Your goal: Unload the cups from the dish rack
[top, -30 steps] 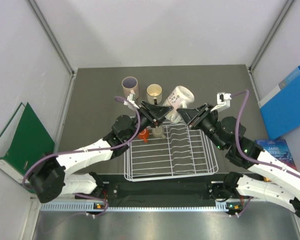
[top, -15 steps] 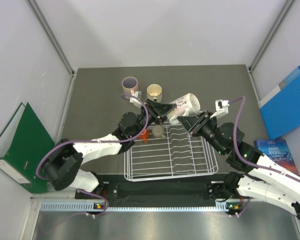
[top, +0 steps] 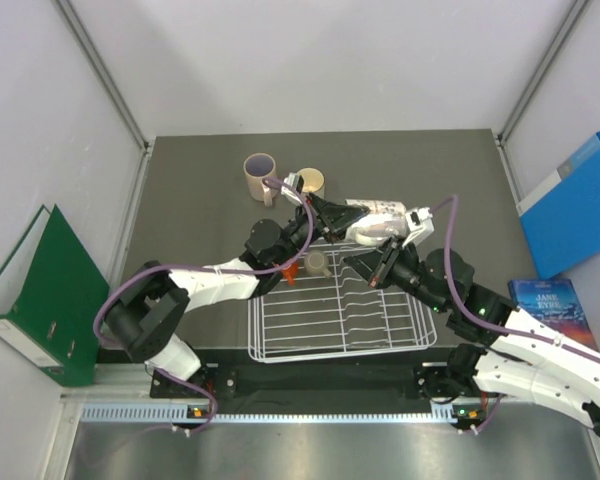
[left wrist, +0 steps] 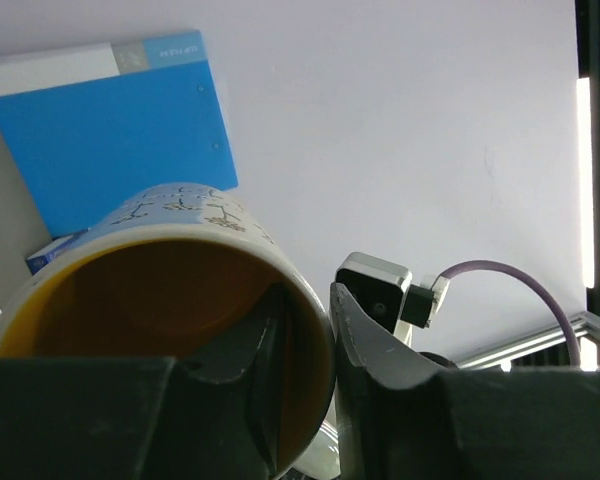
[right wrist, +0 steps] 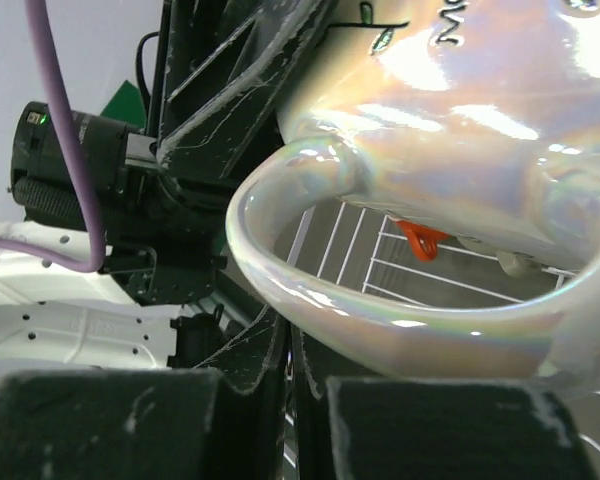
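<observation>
From above, the speckled mug (top: 380, 215) lies on its side in the air over the far edge of the dish rack (top: 340, 320). Its mouth points to the left gripper (top: 330, 220), which has it by the rim. The right gripper (top: 365, 258) is just under the mug. The pinkish-beige mug (top: 259, 172) and the cream mug (top: 310, 182) stand on the table beyond the rack. The small tan cup (top: 317, 263) and the small red-orange cup (top: 292, 270) are in the rack.

In the left wrist view, the fingers are pinched on the wall of the mug (left wrist: 150, 300), one inside the orange interior and one outside.

In the right wrist view, the two fingers are pressed together with nothing visible between them. The handle (right wrist: 400, 325) curves just above their tips.

I judge the step to be handing the mug over to the left arm. To do it well, the right gripper should first back away clear of the handle loop. The left arm can then turn the mug upright slowly, because a rim pinch on a tilted mug may slip. It should set the mug beside the cream mug without touching it.
</observation>
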You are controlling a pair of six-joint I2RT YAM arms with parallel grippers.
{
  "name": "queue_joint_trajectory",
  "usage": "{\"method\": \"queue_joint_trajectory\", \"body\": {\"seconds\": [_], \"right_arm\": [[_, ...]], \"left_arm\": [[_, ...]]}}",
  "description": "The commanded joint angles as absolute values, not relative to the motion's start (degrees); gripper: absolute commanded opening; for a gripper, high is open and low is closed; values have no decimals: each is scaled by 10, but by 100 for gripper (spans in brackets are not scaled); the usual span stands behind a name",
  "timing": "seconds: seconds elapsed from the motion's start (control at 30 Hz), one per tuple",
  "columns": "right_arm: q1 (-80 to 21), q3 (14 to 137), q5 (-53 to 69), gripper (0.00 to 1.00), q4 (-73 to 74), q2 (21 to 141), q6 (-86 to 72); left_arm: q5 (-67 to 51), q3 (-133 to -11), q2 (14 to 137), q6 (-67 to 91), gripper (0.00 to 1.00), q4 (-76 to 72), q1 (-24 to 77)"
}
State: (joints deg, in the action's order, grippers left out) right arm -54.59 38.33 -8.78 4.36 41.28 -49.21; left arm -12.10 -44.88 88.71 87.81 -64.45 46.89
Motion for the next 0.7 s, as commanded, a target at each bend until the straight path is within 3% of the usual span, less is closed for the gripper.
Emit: {"method": "queue_joint_trajectory", "body": {"seconds": [0.0, 0.17, 0.27, 0.33, 0.4, 0.43, 0.53, 0.67], "right_arm": [[-547, 388, -81, 0, 32, 403, -490], [-547, 388, -97, 0, 42, 397, -490], [-547, 408, -112, 0, 64, 399, -472], [-546, 442, -119, 0, 83, 402, -438], [-547, 468, -140, 8, 123, 410, -402], [-547, 488, -145, 17, 132, 410, -391], [-547, 513, -163, 35, 161, 410, -359], [-547, 540, -176, 42, 178, 413, -334]], "left_arm": [[-192, -494, 877, 924, 0, -910, 479], [-206, -491, 862, 923, 0, -901, 478], [-212, -495, 825, 892, 0, -777, 475], [-200, -498, 781, 836, 0, -615, 468], [-182, -513, 754, 769, 0, -510, 454], [-178, -520, 738, 751, 0, -426, 449], [-178, -533, 729, 718, 0, -354, 418], [-171, -540, 727, 707, 0, -296, 375]]}}
